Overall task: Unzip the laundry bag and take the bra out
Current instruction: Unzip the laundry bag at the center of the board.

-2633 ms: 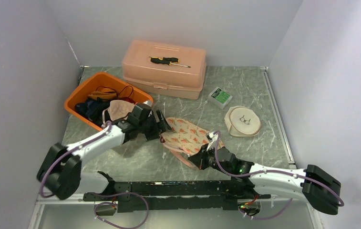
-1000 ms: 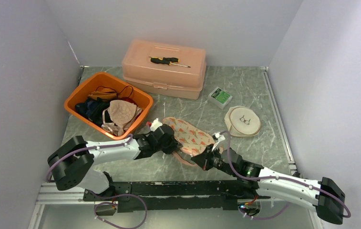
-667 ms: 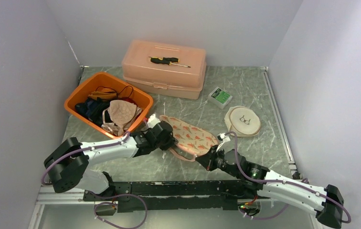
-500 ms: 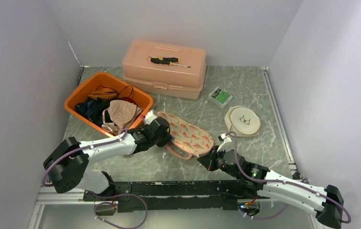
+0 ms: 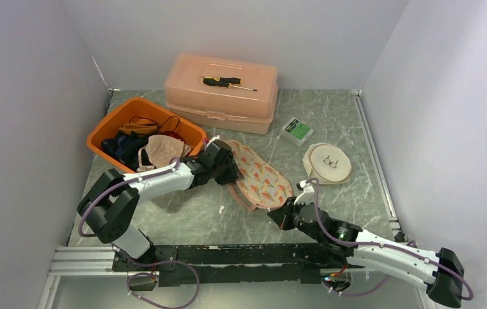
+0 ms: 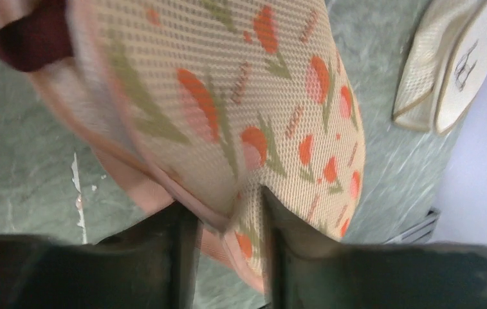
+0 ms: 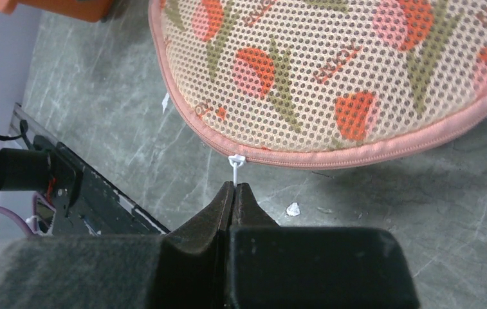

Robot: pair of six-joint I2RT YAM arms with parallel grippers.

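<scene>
The laundry bag (image 5: 260, 180) is a mesh pouch with orange tulips and a pink zip rim, lying mid-table. My left gripper (image 5: 226, 175) is part open and opening at the bag's near rim (image 6: 228, 215). My right gripper (image 7: 235, 187) is shut on the white zipper pull (image 7: 235, 168), which joins the closed pink zip at the bag's edge (image 7: 330, 158); in the top view it sits at the bag's right end (image 5: 290, 209). A dark red cloth (image 6: 31, 38) shows at the bag's open end. The bra itself is hidden.
An orange bin (image 5: 109, 132) of clothes stands at the left. A peach toolbox (image 5: 222, 93) with a screwdriver on it stands at the back. A green box (image 5: 297, 131) and a round cream pouch (image 5: 327, 163) lie at the right.
My left gripper has dragged the bag's left end up and back toward the orange bin, turning the bag. My right gripper has stayed near the bag's right end, holding the pull.
</scene>
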